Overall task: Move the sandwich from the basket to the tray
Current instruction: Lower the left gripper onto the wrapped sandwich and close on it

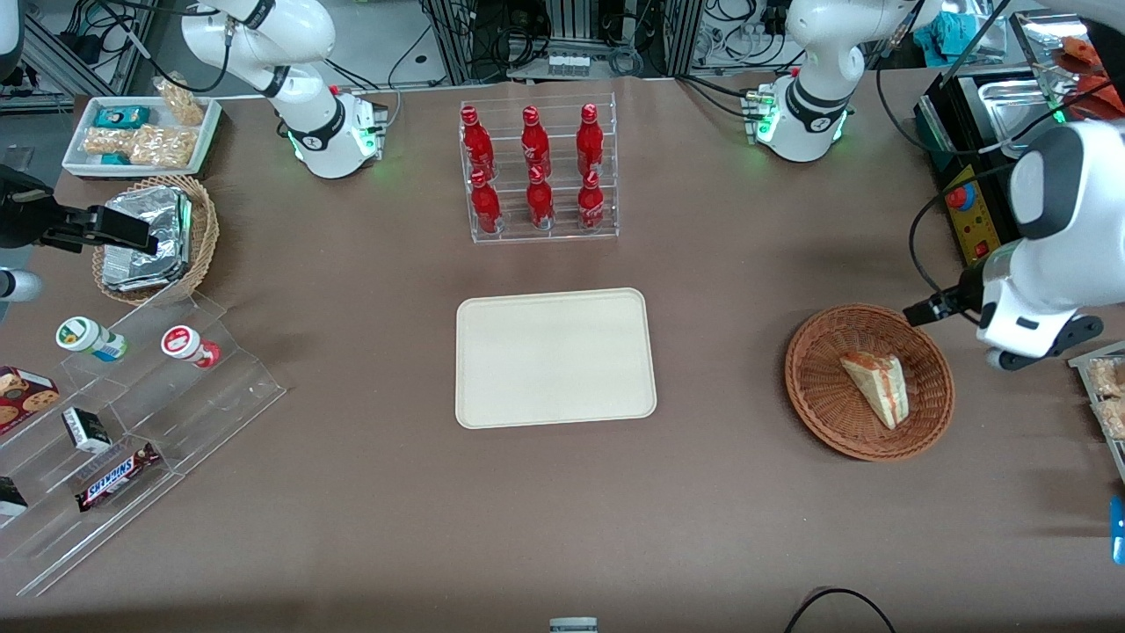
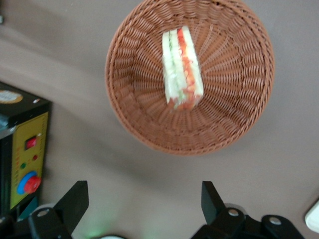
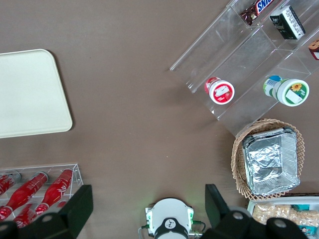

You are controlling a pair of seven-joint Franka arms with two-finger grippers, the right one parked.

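My fingers (image 2: 144,204) hang spread wide above bare brown worktop (image 1: 721,492), holding nothing, just beside the rim of the basket (image 2: 129,107). The wrist view shows them as two dark, blunt wedges with matte faces, one fingertip (image 2: 75,196) near a yellow control box (image 2: 25,154) with a red button. In the front view they stick out from under my white wrist housing, which sits beside the basket (image 1: 813,387) toward the working arm's end of the worktop.

The basket is round, wide and shallow, reddish-brown wicker woven in tight rings, with spokes radiating from its centre. The sandwich (image 2: 182,67) lies inside it near the middle, a triangular wedge of pale soft bread. From my wrist I see its cut face, with stripes of red-orange and pale green filling; from the front the sandwich (image 1: 876,384) shows mostly its flat bread side and a thin orange edge.

The tray (image 1: 555,357) is a smooth, matte, cream rectangle with rounded corners and a low rim, lying flat at the middle of the worktop, well apart from the basket. Only the front view takes in both at once. Farther from the front camera than the tray stands a clear plastic rack (image 1: 538,230) of glossy red bottles (image 1: 539,198)
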